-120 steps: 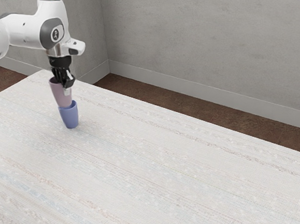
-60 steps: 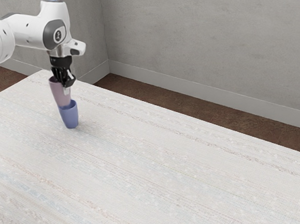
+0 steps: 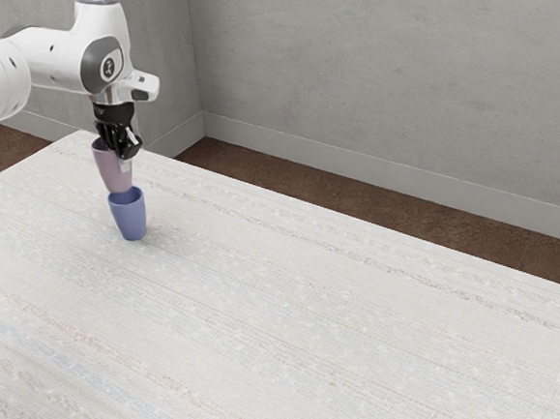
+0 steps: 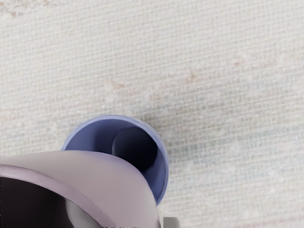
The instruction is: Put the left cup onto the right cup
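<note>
My black gripper is shut on the rim of the pink cup, which hangs tilted. Its base sits at the mouth of the blue cup, which stands on the table at the far left of the exterior view. In the wrist view the pink cup looms large right under my hand and covers part of the blue cup. The blue cup's dark inside shows past the pink cup's wall.
The pale woven tabletop stretches wide toward the exterior view's right and front. Its far edge runs close behind the cups, with brown floor and a grey wall beyond.
My hand has risen a little, and the pink cup has come up slightly with it. The blue cup has stayed where it was.
</note>
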Controlling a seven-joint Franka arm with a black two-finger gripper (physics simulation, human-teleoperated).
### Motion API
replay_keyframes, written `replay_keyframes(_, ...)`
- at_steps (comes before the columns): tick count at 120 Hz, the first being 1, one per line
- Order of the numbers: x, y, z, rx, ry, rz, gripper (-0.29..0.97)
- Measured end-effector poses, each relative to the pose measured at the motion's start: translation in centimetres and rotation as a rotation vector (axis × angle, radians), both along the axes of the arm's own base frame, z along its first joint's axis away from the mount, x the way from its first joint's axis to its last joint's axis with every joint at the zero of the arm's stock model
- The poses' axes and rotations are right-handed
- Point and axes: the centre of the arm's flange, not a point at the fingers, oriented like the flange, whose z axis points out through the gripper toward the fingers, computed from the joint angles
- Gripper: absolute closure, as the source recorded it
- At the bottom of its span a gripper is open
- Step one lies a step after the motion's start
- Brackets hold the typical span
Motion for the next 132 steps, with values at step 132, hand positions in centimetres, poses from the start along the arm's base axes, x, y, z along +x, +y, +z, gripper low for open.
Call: replay_keyframes(132, 1.2, 0.1, -2.2, -0.014, -0.056, 0.020, 0.78)
